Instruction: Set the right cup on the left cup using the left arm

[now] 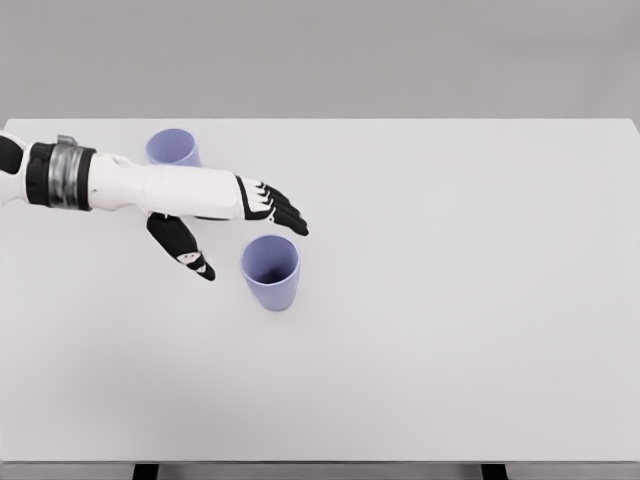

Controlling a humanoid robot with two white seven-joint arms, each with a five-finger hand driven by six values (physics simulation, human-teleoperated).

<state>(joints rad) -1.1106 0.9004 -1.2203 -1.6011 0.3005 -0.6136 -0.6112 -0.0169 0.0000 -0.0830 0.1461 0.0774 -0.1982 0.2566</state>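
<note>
Two cups: right cup (270,272) looks light, stiff, slick; left hand (225,215) fingers (285,212) released, should wrap mid-wall, left cup (173,147) behind.

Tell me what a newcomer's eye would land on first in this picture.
First, the left robot hand, reaching in from the left edge over the white table, its fingers spread and holding nothing. Just below and right of it stands the right cup, pale purple, upright and open at the top, left of the table's middle. The left cup, the same colour, stands near the far left edge, partly hidden behind the forearm.
</note>
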